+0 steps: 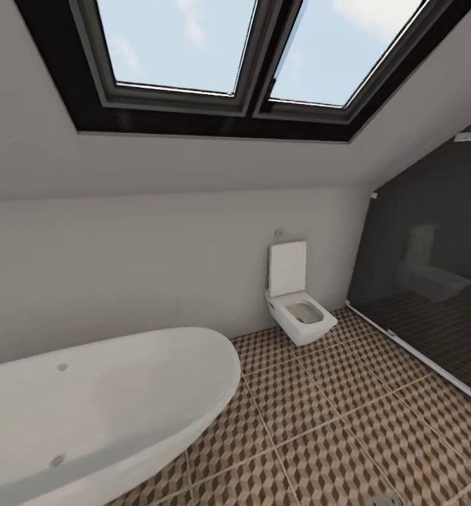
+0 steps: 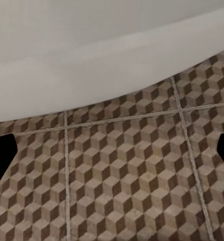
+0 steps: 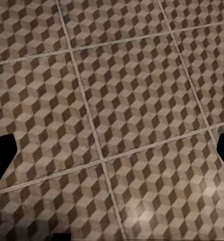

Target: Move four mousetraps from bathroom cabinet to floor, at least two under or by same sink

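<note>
The bathroom floor [image 1: 334,422] of brown, beige and white cube-pattern tiles spreads ahead and to the right in the head view. My left gripper [image 2: 112,155] hangs open over these tiles [image 2: 127,175], its dark fingertips [image 2: 1,155] far apart with nothing between them, close to the curved white wall of the bathtub [image 2: 92,55]. My right gripper [image 3: 112,155] is open as well, above bare tiles [image 3: 132,100], and holds nothing.
An oval white bathtub [image 1: 88,414] stands at the near left. A square white toilet [image 1: 299,309] hangs on the far wall. A dark glass shower screen [image 1: 432,281] closes off the right side. Skylight windows [image 1: 249,49] sit in the sloped ceiling.
</note>
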### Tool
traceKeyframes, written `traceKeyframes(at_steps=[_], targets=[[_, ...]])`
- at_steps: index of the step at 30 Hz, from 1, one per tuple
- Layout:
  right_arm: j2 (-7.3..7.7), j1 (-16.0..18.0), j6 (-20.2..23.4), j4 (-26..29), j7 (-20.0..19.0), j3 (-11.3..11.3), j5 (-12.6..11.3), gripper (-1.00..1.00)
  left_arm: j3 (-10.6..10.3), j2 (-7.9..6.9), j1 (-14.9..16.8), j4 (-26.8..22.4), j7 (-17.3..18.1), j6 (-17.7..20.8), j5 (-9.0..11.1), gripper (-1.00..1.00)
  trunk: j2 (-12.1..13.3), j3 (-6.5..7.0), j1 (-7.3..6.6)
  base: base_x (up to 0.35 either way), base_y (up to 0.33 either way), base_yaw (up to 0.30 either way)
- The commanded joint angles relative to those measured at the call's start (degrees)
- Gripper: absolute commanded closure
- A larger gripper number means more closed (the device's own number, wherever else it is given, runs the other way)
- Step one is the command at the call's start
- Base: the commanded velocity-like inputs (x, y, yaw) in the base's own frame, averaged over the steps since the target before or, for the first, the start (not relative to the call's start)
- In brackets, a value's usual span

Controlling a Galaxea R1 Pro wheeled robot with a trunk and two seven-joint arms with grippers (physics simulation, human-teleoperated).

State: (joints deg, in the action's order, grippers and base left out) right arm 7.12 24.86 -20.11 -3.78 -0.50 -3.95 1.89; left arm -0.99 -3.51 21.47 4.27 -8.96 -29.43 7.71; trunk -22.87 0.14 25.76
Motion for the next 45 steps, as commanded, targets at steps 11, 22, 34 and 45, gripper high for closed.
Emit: traceKeyframes(at_steps=[11,22,34,45], targets=[[0.00,0.10,-0.36,-0.26,-0.03,-0.36,-0.01,-1.00,-0.15,0.03,0.06,0.21,0.08,-0.34,0.37,-1.00,-0.05,-0.02,0.03,0.000,0.000,-0.267],[0.00,0.10,-0.36,-0.26,-0.04,-0.36,-0.04,-1.00,-0.15,0.06,0.06,0.21,0.08,-0.28,0.36,-1.00,-0.05,-0.02,0.03,0.000,0.000,-0.267],[0.00,0.10,-0.36,-0.26,-0.03,-0.36,-0.05,-1.00,-0.15,0.08,0.06,0.21,0.08,-0.29,0.37,-1.00,-0.05,-0.02,0.03,0.000,0.000,-0.267],[0.00,0.10,-0.36,-0.26,-0.03,-0.36,-0.05,-1.00,-0.15,0.08,0.06,0.21,0.08,-0.29,0.37,-1.00,-0.05,-0.02,0.03,0.000,0.000,-0.267]])
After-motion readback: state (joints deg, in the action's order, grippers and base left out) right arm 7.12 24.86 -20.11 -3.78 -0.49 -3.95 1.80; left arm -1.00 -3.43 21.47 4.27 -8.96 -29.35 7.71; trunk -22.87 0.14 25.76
